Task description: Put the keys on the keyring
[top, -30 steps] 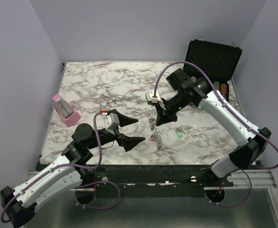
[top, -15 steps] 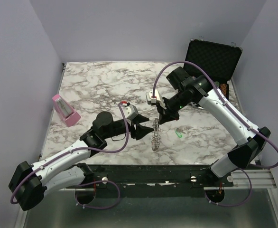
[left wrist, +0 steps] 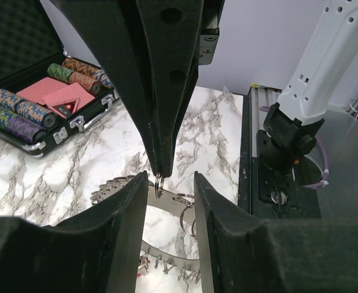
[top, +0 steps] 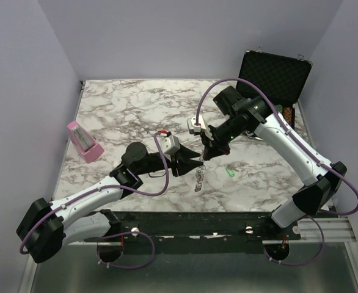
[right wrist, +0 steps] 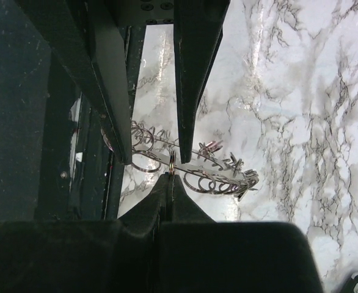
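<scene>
The keyring (top: pixel 198 176) hangs off the marble table from my right gripper (top: pixel 204 154), which is shut on one of its small split rings. In the right wrist view the pinch (right wrist: pixel 171 174) shows at the fingertips, and the keyring (right wrist: pixel 219 182) carries several small rings and tiny keys (right wrist: pixel 214 146). My left gripper (top: pixel 193 163) has come in from the left. In the left wrist view its jaws (left wrist: pixel 170 183) stand apart on either side of the keyring (left wrist: pixel 170 200), not pressing on it. A loose green key (top: pixel 230 173) lies on the table to the right.
An open black case (top: pixel 273 76) with poker chips and red cards (left wrist: pixel 51 94) stands at the back right. A pink wedge-shaped object (top: pixel 83 141) sits near the left edge. A black rail (left wrist: pixel 277 177) runs along the table's front edge.
My left arm has swung right to the hanging keyring, and its jaws have narrowed from wide open to straddling it. The right gripper has kept its hold, shifting only slightly.
</scene>
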Available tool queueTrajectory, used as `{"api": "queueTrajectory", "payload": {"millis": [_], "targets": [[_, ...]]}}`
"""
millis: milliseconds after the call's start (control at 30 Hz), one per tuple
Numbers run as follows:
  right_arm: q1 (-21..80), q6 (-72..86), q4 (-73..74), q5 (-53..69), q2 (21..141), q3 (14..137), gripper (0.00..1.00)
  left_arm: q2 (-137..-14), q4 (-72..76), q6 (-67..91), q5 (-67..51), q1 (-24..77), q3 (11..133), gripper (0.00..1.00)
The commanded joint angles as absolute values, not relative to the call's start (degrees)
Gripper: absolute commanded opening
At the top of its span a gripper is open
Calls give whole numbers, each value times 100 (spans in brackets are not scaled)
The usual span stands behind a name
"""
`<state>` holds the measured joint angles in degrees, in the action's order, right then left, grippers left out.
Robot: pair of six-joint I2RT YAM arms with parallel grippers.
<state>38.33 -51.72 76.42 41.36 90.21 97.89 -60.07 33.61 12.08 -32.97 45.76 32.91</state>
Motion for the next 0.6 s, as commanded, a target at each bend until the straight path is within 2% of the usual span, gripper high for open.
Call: {"api": "queueTrajectory", "payload": {"millis": [0,333,567], "targets": [[3885,-5194,8130,4430,9018,9923,0,-6055,3727,1169,-3551,4562,3199,43],[3885,-5186,8130,4526,8956,9905,0,-6038,3437,1002,-3436,4562,3234,40],[3876,-5168,8130,4570,8938,9896,0,-6108,3173,967,-3515,4562,3357,29]]}}
